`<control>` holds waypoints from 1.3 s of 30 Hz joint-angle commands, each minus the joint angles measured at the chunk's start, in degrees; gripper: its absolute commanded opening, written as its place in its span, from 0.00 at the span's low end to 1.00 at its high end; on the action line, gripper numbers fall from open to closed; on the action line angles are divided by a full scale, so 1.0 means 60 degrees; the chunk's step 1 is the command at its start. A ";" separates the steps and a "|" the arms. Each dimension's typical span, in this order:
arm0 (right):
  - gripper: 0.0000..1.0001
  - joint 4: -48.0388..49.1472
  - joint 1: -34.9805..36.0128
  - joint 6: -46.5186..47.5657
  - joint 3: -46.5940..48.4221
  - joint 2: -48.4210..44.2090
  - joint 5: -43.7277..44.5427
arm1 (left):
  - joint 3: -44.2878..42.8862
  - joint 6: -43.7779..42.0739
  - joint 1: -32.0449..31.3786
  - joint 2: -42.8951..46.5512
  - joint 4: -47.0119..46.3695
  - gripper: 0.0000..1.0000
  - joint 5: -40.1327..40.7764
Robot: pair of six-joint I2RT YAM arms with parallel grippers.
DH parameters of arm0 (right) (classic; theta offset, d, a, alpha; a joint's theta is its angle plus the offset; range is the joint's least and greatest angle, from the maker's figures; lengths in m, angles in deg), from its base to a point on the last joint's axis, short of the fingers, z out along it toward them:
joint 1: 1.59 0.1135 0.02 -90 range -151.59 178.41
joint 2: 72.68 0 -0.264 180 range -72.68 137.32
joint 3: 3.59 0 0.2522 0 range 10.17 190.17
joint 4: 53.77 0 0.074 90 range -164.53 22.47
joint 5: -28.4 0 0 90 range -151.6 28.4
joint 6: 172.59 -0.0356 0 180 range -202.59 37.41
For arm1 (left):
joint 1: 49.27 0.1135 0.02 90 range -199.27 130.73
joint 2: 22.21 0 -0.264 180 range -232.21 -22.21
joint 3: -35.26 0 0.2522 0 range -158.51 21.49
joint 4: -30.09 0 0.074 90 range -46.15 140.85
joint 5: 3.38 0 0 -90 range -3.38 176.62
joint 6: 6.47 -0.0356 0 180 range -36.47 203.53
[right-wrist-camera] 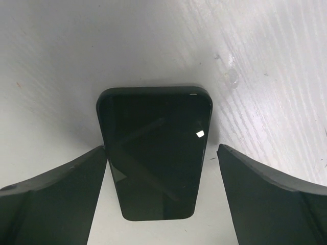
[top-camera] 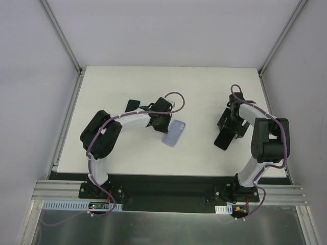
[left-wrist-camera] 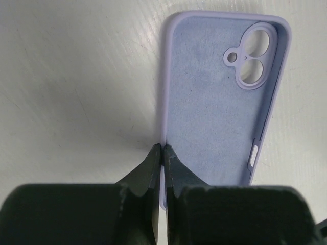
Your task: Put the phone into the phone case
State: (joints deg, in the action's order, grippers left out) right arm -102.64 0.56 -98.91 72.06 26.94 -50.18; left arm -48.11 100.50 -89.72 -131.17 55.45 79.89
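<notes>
The lilac phone case lies open side up on the white table, camera cut-outs at its far end. It also shows at mid-table in the top view. My left gripper is shut on the case's left side wall, one finger inside and one outside; from above it sits at the case's left edge. The black phone lies screen up between the fingers of my open right gripper. The left finger is at its edge, the right finger stands apart. The top view shows phone and right gripper.
The white table is bounded by grey walls and by metal frame posts at the back corners. A gap of bare table separates the case from the phone. The arm bases stand on the black rail at the near edge.
</notes>
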 commanded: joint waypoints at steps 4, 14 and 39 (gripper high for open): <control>0.87 0.0329 0.0036 0.0360 -0.0178 0.0185 -0.0350 | -0.0002 0.2794 -0.0056 0.0422 0.0851 0.00 -0.0345; 0.76 0.0198 0.0388 0.1253 0.0378 0.0610 -0.0644 | 0.0175 0.3983 -0.0070 0.0846 0.0719 0.32 -0.0477; 0.56 -0.0212 0.2585 0.1812 0.1637 0.0814 -0.4481 | 0.2431 0.3074 0.3064 0.4216 0.0690 0.73 -0.1370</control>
State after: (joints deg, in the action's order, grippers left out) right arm -101.94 14.31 -85.64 77.70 31.00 -69.02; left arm -33.86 120.15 -71.01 -108.11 59.73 74.17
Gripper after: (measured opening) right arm 0.725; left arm 0.739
